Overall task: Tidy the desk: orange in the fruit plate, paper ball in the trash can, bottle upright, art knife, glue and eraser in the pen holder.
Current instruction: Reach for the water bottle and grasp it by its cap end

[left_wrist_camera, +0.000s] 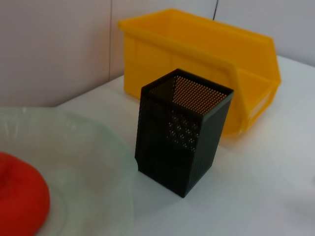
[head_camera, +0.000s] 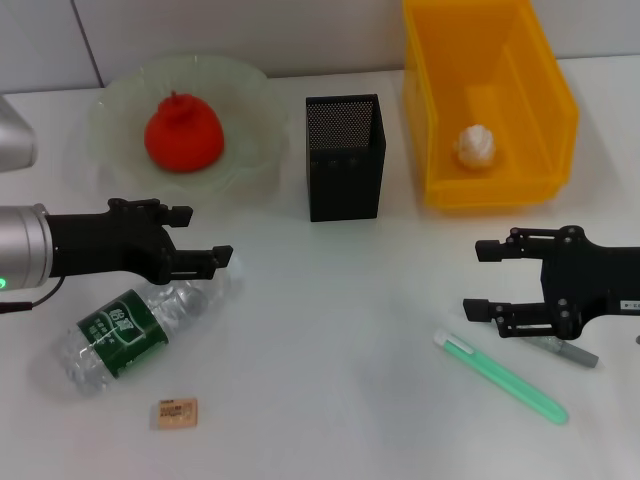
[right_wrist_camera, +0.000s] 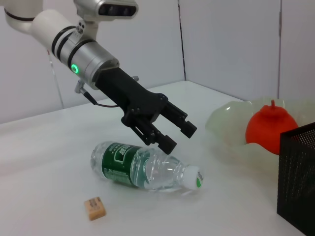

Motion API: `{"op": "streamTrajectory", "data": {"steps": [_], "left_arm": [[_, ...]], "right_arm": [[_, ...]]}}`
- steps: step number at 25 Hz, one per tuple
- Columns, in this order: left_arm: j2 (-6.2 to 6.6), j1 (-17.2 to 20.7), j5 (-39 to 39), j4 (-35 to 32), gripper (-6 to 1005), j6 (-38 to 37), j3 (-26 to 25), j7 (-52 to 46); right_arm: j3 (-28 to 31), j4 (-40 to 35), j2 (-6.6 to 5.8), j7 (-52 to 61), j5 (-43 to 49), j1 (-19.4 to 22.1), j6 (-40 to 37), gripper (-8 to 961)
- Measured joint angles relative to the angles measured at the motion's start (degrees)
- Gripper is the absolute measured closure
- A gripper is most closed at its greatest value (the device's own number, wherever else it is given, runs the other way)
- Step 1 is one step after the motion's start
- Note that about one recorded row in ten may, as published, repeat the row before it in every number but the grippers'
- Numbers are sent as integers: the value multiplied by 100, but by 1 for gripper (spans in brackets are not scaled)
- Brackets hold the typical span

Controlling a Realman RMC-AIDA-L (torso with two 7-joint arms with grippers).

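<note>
The clear bottle (head_camera: pixel 135 335) with a green label lies on its side at the front left; it also shows as the bottle (right_wrist_camera: pixel 142 168). My left gripper (head_camera: pixel 205 235) hangs open just above its cap end, also seen as the left gripper (right_wrist_camera: pixel 174 132). The orange (head_camera: pixel 183 132) sits in the fruit plate (head_camera: pixel 120 95). The paper ball (head_camera: pixel 476 146) lies in the yellow bin (head_camera: pixel 555 110). A tan eraser (head_camera: pixel 175 412) lies in front of the bottle. My right gripper (head_camera: pixel 480 278) is open beside a green pen-shaped item (head_camera: pixel 500 378) and over a grey one (head_camera: pixel 570 352); which is knife or glue I cannot tell.
The black mesh pen holder (head_camera: pixel 344 155) stands at the middle back, between plate and bin, and shows close up as the pen holder (left_wrist_camera: pixel 184 132). White wall runs behind the table.
</note>
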State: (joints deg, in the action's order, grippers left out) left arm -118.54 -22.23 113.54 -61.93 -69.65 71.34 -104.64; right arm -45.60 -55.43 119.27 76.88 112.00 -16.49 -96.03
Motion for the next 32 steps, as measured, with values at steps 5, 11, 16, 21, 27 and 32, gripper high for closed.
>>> {"op": "streamTrajectory", "data": {"steps": [5, 11, 16, 21, 27, 32], "left_arm": [[-2, -134, 405, -158, 249, 73, 158, -646], [-5, -111, 883, -649, 249, 133, 526, -1372], [-6, -94, 1314, -1088, 250, 140, 894, -1925], [-10, -162, 1928, -1284, 250, 147, 1234, -2560], [-20, -287, 2181, -1218, 264, 163, 1450, -2824], [-21, -304, 2190, -1208, 332, 224, 1579, -2828]], "right_arm": [[13, 45, 0, -16, -16, 9, 54, 210], [16, 183, 0, -96, -26, 43, 153, 210], [16, 210, 4, -116, -29, 50, 155, 210], [17, 273, 7, -120, -33, 50, 156, 210], [16, 294, 9, -121, -38, 41, 155, 210], [16, 341, 9, -167, -38, 13, 155, 210]]}}
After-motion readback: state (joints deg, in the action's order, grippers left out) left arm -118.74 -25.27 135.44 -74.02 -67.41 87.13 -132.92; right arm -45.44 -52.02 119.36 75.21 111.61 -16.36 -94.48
